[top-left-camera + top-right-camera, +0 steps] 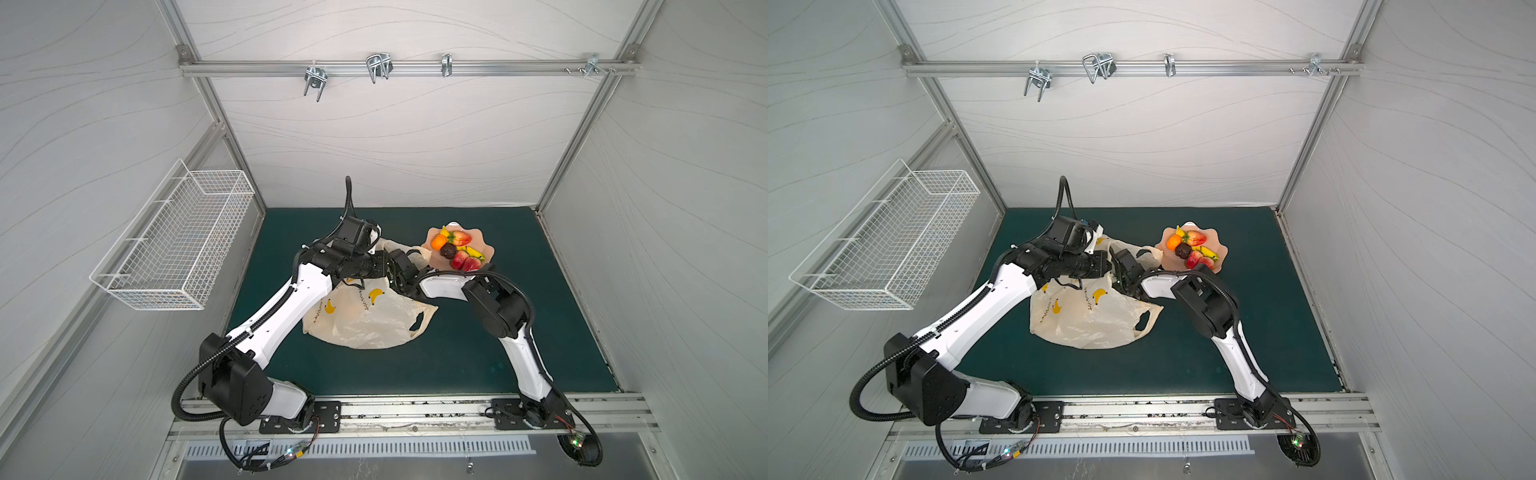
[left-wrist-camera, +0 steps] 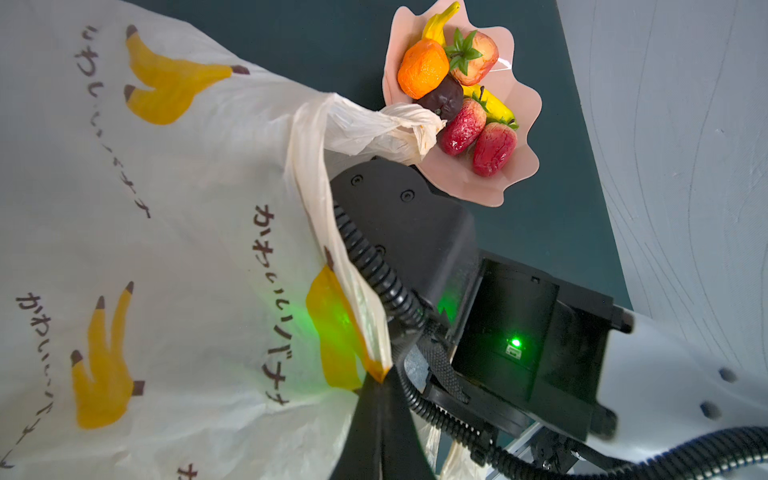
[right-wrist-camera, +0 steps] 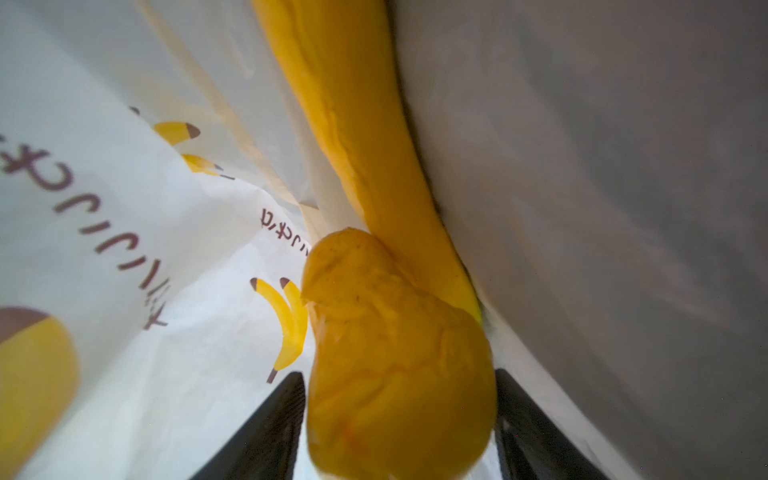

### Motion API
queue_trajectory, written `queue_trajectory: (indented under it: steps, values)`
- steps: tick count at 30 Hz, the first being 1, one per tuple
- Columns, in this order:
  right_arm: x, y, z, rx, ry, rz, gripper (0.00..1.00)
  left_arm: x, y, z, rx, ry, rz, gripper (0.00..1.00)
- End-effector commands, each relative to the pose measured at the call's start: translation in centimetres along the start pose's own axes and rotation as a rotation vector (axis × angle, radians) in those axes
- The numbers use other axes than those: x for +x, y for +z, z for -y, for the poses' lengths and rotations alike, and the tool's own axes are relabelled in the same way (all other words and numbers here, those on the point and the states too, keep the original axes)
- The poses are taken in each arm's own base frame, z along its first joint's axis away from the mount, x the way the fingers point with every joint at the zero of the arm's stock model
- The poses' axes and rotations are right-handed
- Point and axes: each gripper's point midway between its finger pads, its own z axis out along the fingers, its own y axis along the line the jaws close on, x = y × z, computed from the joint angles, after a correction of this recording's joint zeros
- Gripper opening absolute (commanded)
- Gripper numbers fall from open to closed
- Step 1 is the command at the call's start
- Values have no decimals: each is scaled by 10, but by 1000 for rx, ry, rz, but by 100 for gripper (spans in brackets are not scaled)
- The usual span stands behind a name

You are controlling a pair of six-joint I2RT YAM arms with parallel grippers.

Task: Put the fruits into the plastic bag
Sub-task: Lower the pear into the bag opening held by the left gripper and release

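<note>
The cream plastic bag (image 1: 365, 320) (image 1: 1088, 320) printed with bananas lies mid-mat. My left gripper (image 2: 380, 384) is shut on the bag's rim (image 2: 332, 232), holding the mouth up. My right gripper (image 3: 399, 374) is inside the bag (image 3: 124, 249) and stands open. A yellow lemon (image 3: 386, 307) sits between its fingers with thin gaps on both sides. A long yellow banana (image 3: 353, 124) lies beyond it. The pink dish (image 1: 488, 251) (image 2: 528, 104) holds an orange (image 2: 424, 68), a dark brown fruit (image 2: 442, 99), red strawberry pieces (image 2: 494, 145) and small yellow pieces (image 2: 494, 104).
A white wire basket (image 1: 174, 245) hangs on the left wall. Metal hooks (image 1: 378, 66) hang from the rail on the back wall. The dark green mat (image 1: 478, 345) is closed in by walls on three sides. The dish touches the bag's far handle (image 2: 395, 124).
</note>
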Motion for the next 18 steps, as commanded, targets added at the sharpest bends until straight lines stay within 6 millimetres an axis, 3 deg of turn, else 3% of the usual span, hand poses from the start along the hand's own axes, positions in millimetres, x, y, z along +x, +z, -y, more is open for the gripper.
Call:
queue_trajectory:
  steps: [1, 8, 13, 18]
  values:
    - [9, -3, 1, 18, 6, -9, 81, -8, -8, 9, 32, 25, 45, 0]
    - [10, -20, -5, 8, -15, 26, 93, -6, -11, 7, 29, 14, 51, 0]
    - [20, -30, -11, 8, -34, 34, 96, -4, -13, 3, 12, 7, 59, 0]
    - [25, -42, -3, 11, -14, 54, 97, -2, -14, 0, 1, 0, 62, 0]
